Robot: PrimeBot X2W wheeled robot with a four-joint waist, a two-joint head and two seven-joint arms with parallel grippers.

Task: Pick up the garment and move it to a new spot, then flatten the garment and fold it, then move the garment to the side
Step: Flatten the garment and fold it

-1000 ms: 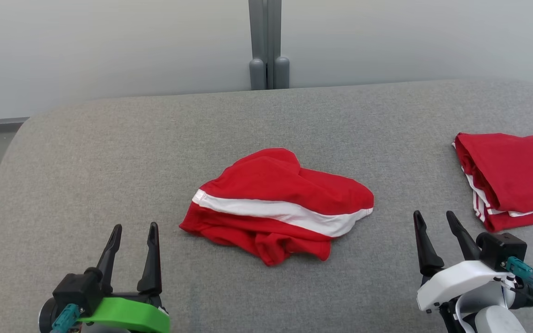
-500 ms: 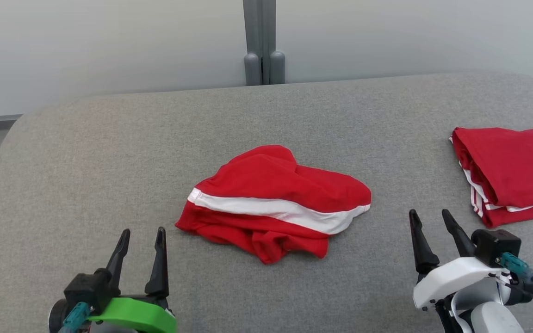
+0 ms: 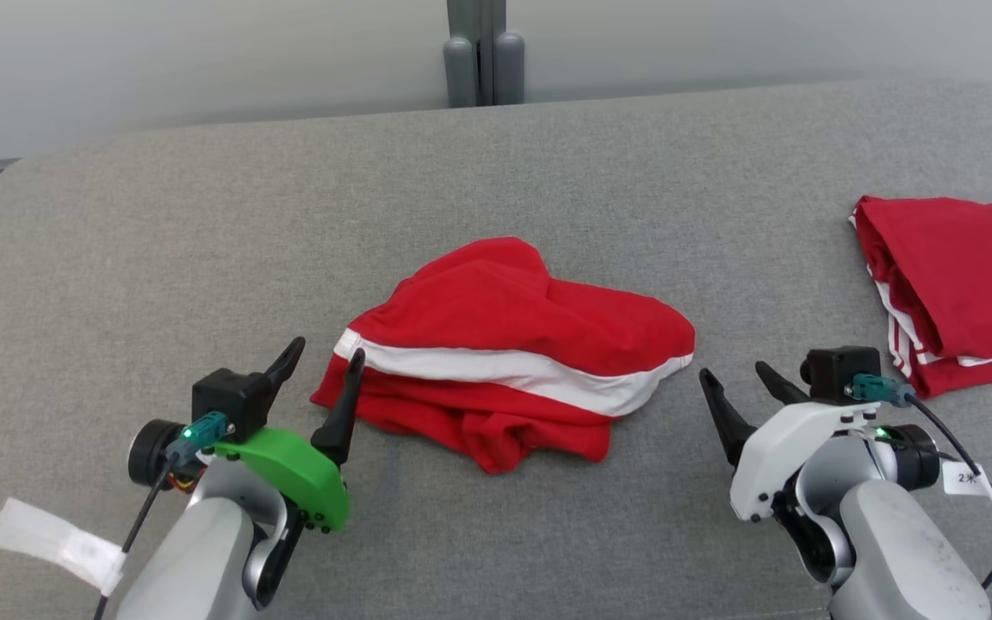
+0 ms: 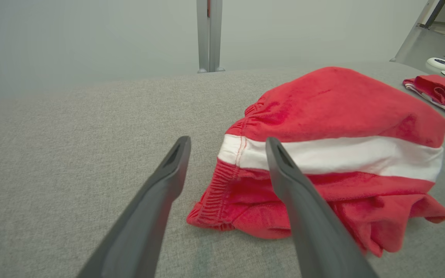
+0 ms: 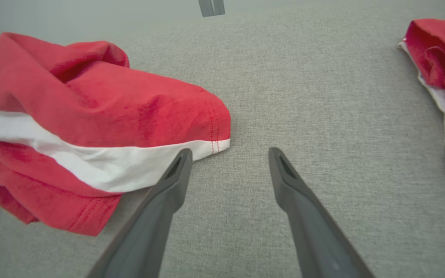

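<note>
I had my left end effector (image 3: 327,350) and right end effector (image 3: 733,370) spread wide, flanking the crumpled red garment (image 3: 505,344) on the counter (image 3: 160,241), ready to pinch both ends

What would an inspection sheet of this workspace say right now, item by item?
Surface: grey fabric-covered top, rounded far corners.
Job's things: crumpled red garment with a white stripe, lying mid-surface, not yet lifted.
Clutter: folded red garment at the right edge, apart from the crumpled one.
Tools: left tool open at the crumpled garment's left end, contact unclear; right tool open beside its right end, just short of it.
Cables: left wrist cable and right wrist cable, each with a teal plug, off the cloth.
Surroundings: pale wall and grey post behind.
</note>
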